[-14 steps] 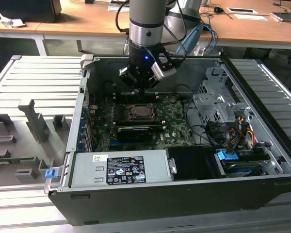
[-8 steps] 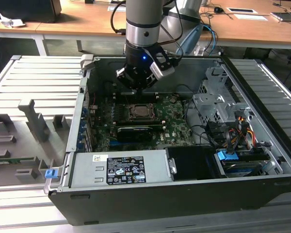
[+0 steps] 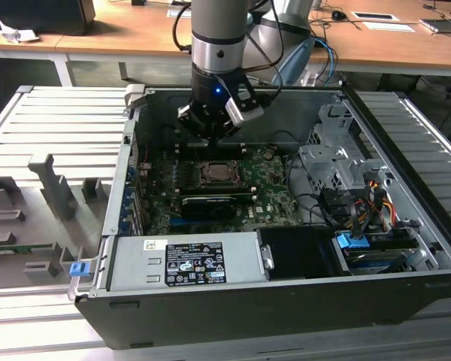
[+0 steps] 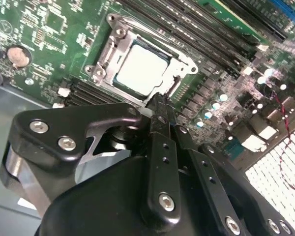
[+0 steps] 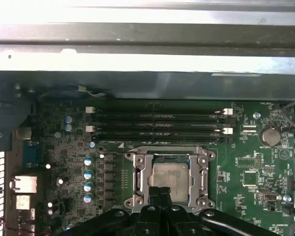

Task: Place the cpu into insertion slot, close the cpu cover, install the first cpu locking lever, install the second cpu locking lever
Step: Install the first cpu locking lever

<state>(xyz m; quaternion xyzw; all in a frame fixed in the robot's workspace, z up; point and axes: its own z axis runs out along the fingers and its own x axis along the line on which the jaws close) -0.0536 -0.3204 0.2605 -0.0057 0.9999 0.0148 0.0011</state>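
One gripper (image 3: 210, 132) hangs at twelve o'clock of the insertion slot (image 3: 201, 180) in the exterior view, where we find the cpu (image 5: 169, 176) seated under the lowered cpu cover (image 5: 139, 172); the gripper's fingers (image 4: 161, 123) are pressed together, empty, which we judge makes one narrow tip for pushing there.

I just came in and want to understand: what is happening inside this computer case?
One robot arm reaches into the open computer case. Its gripper, fingers together, hangs close to the edge of the insertion slot. The cpu already lies in the slot, with the cpu cover down around it.
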